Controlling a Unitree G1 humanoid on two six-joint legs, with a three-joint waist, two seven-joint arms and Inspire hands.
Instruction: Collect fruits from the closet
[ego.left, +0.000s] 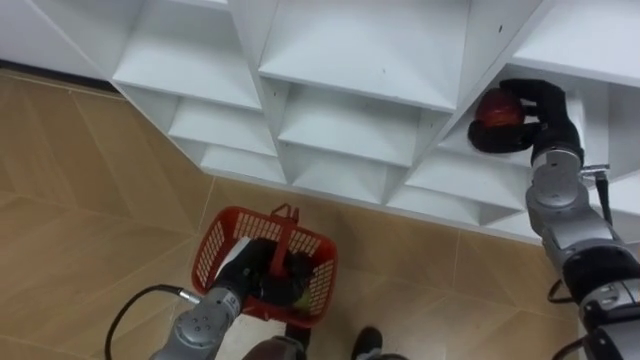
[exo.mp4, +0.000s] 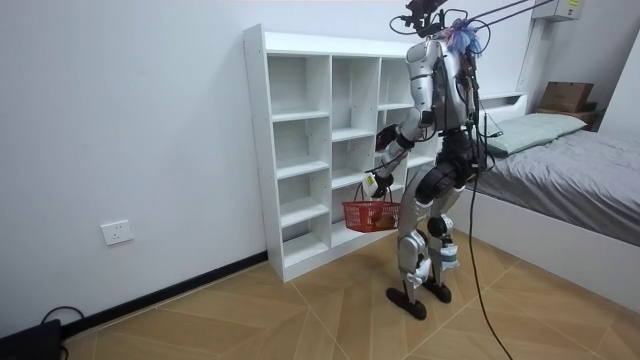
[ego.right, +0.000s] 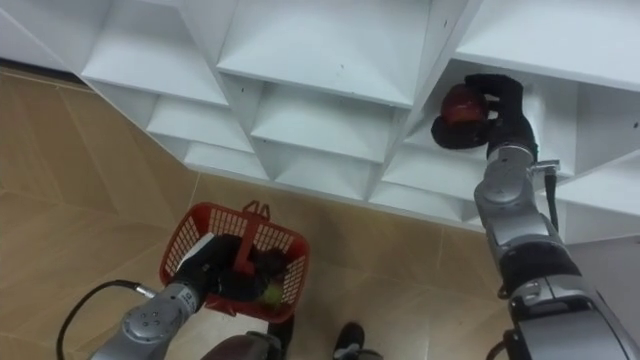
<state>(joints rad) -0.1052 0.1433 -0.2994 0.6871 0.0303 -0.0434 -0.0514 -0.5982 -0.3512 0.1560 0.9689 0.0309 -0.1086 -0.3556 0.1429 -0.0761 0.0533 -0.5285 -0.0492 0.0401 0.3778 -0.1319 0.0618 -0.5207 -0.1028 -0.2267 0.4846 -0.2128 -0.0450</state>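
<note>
Red fruit (ego.left: 497, 110), left eye view: clasped by the curled fingers of the right hand (ego.left: 545, 108) inside a right-side compartment of the white closet (ego.left: 340, 60); left hand (ego.left: 262, 283) clamped on the handle of the red basket (ego.left: 213, 245). Room view: robot stands facing the closet, bed (exo.mp4: 570, 150) at the room view's right. Right eye view: basket hangs above the wooden floor (ego.right: 80, 180).

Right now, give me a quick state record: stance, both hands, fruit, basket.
stance: standing, facing the white shelf unit
right hand: inside a shelf compartment, curled round a red fruit
left hand: low in front of the robot, holding the red basket by its handle
basket contents: a yellow-green fruit, partly hidden by the left hand
fruit status: at the shelf, not yet in the basket
</note>
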